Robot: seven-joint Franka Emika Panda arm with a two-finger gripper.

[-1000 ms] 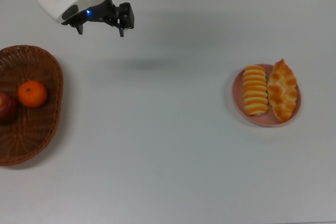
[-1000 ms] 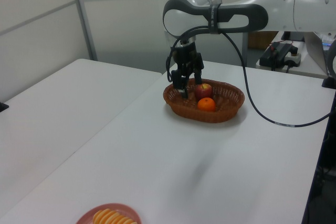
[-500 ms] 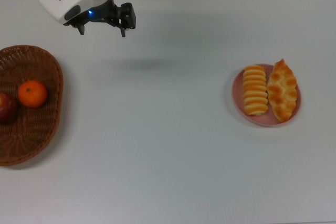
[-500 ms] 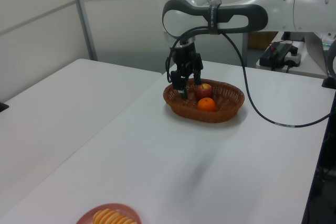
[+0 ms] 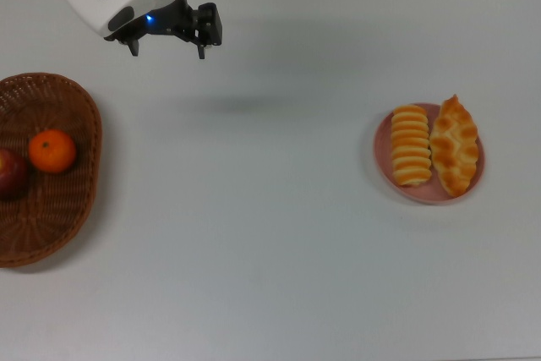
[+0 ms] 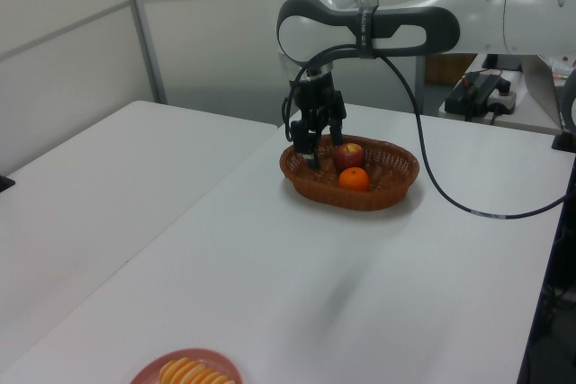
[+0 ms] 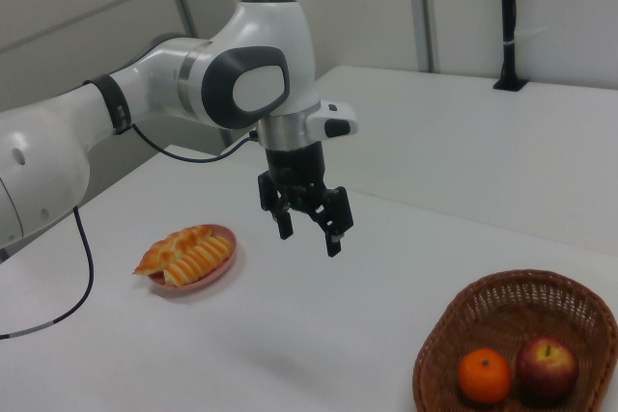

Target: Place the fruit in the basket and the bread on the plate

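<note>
Gripper [image 7: 307, 229] hangs in air above white table [image 5: 279, 251], fingers spread, nothing between them. In top view it sits up and right of basket [image 5: 80, 177], well apart from it. Mandarin [image 5: 52, 150] and apple [image 5: 10, 172] lie inside basket, touching or nearly so. Far to basket's right in top view, pink plate [image 5: 387, 166] carries striped loaf [image 5: 410, 144] and braided loaf [image 5: 455, 146], side by side.

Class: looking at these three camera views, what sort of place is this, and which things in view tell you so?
Probably a robotics lab or test room: a robot arm with trailing cables, its tool open above a plain white table, grey partition walls, and props set out, a basket and a plate.
</note>
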